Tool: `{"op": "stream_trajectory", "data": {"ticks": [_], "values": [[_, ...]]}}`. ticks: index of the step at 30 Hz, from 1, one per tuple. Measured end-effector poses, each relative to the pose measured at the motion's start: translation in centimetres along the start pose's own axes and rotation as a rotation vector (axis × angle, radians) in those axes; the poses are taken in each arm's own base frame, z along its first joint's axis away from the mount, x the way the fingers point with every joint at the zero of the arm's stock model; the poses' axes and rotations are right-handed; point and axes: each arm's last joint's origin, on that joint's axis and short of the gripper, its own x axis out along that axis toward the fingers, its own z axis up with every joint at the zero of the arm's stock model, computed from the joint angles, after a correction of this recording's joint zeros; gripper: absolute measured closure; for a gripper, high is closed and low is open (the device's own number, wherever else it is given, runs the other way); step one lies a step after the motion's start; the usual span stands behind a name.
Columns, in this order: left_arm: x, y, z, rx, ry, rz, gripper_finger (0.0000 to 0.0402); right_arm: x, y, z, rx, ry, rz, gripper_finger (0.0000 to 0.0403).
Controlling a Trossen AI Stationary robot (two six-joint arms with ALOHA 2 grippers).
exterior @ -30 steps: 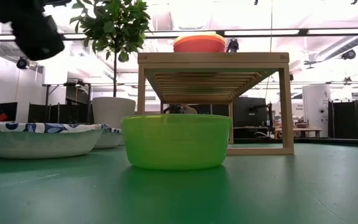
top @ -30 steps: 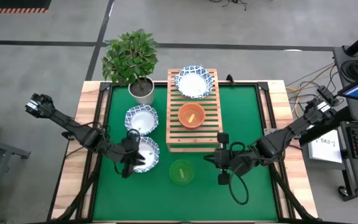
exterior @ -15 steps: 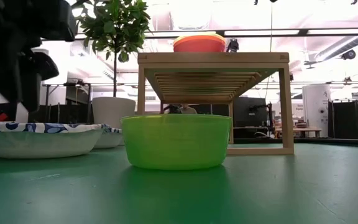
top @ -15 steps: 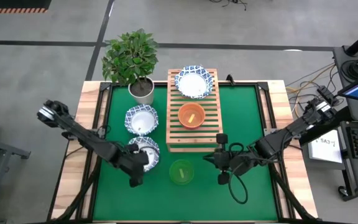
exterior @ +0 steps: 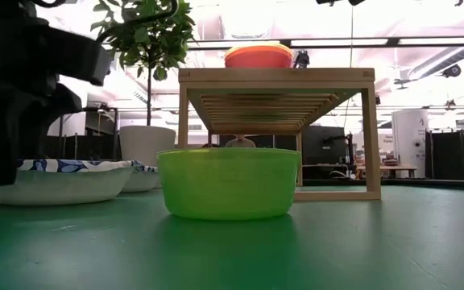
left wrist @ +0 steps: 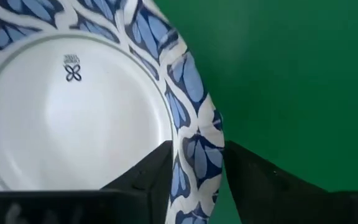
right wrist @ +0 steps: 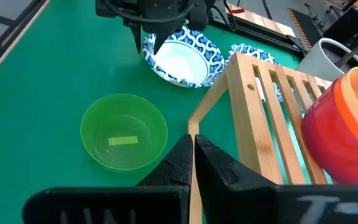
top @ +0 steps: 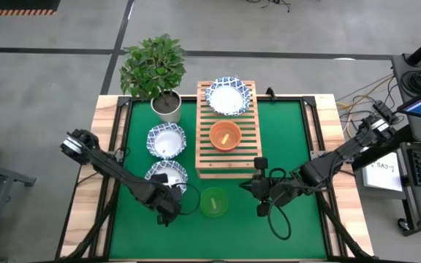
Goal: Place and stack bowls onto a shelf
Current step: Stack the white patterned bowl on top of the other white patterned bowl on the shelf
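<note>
The shelf point(top: 227, 130) stands in the far middle of the table point(top: 291, 139), already carrying a blue-rimmed bowl point(top: 229, 96) at its far end and an orange-red bowl point(top: 225, 135) at its middle. On the mat to its left sit two more patterned bowls, one farther off point(top: 167, 139) and one nearer point(top: 164, 176), with a green bowl point(top: 213, 201) just near of the shelf.

My left gripper point(top: 168, 202) is at the nearer patterned bowl's near rim point(left wrist: 194, 134), fingers parted with one inside the rim and one outside. They straddle it, and I judge they have not pinched yet.

The risks, as I judge them: such an edge hold on a wide, shallow bowl lets it swing or slip out as I lift, and a tilted bowl could clip the shelf's edge or knock the green bowl. Closing off-centre could skid the bowl across the mat into its neighbour.

My right gripper point(top: 263, 191) waits by the shelf's near right corner, fingers almost together, holding nothing.
</note>
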Motion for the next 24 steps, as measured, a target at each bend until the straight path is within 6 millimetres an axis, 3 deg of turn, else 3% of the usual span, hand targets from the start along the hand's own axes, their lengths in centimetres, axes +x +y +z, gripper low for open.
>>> {"op": "stream_trajectory", "data": {"ticks": [8, 11, 15, 24], "values": [[-0.1, -0.3, -0.3, -0.009, 0.002, 0.01, 0.0387, 0.3, 0.2, -0.9, -0.013, 0.026, 0.0, 0.0394], [-1.4, -0.9, 0.1, -0.002, -0.007, -0.011, 0.0393, 0.3, 0.2, -0.9, -0.017, 0.028, 0.0, 0.0394], [-5.2, -2.0, 1.0, 0.056, -0.01, -0.015, 0.0399, -0.1, 0.1, -1.1, -0.02, 0.04, 0.006, 0.0394], [-17.8, -1.7, 4.0, 0.169, -0.25, 0.064, 0.0401, -1.8, 0.3, -1.6, -0.008, 0.023, 0.038, 0.0394]]}}
